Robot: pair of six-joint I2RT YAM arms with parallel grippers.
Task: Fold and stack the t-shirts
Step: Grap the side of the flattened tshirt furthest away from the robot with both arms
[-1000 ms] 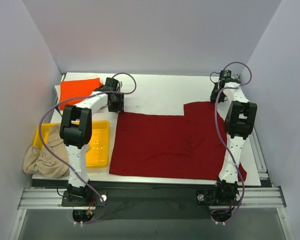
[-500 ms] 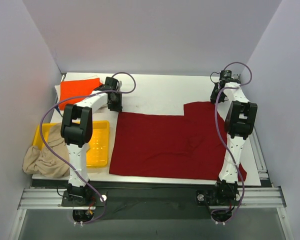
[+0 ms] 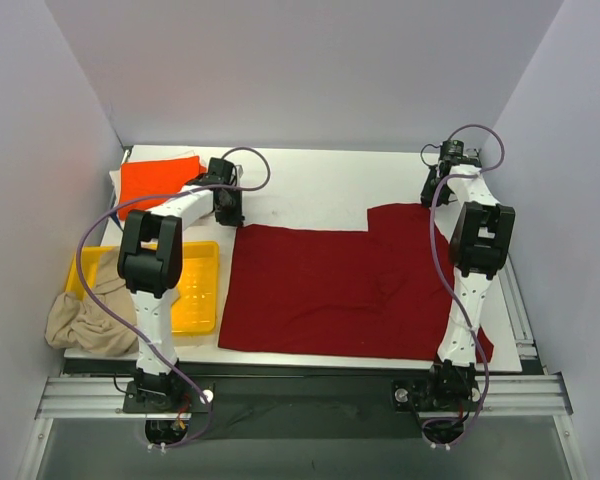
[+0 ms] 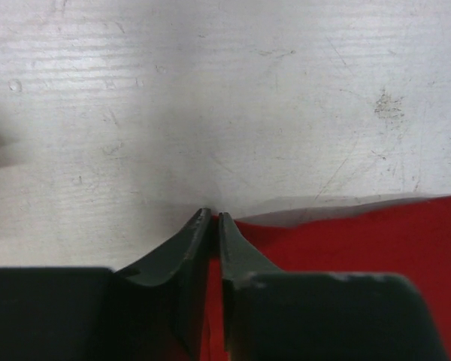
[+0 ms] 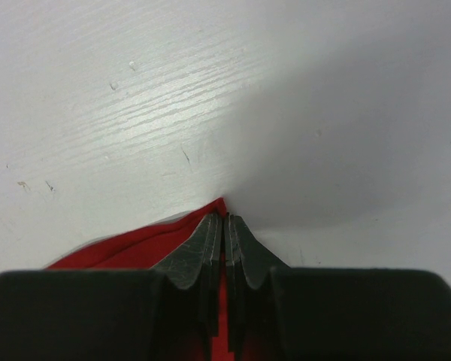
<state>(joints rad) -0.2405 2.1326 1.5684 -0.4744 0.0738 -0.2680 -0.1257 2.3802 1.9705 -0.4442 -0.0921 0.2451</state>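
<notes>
Where the dark red t-shirt [image 3: 330,290] lies flat, its far corners are pinched — one by the nearly closed left gripper [image 4: 214,218], one by the clamped right gripper [image 5: 224,219]. A beige t-shirt [image 3: 80,320] is draped partly inside the yellow tray [image 3: 198,290].

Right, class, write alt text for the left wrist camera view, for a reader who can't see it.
The left gripper is closed on the corner of a dark red t-shirt, with red cloth showing between its dark fingers. The shirt spreads to the right over a scuffed white table.
</notes>
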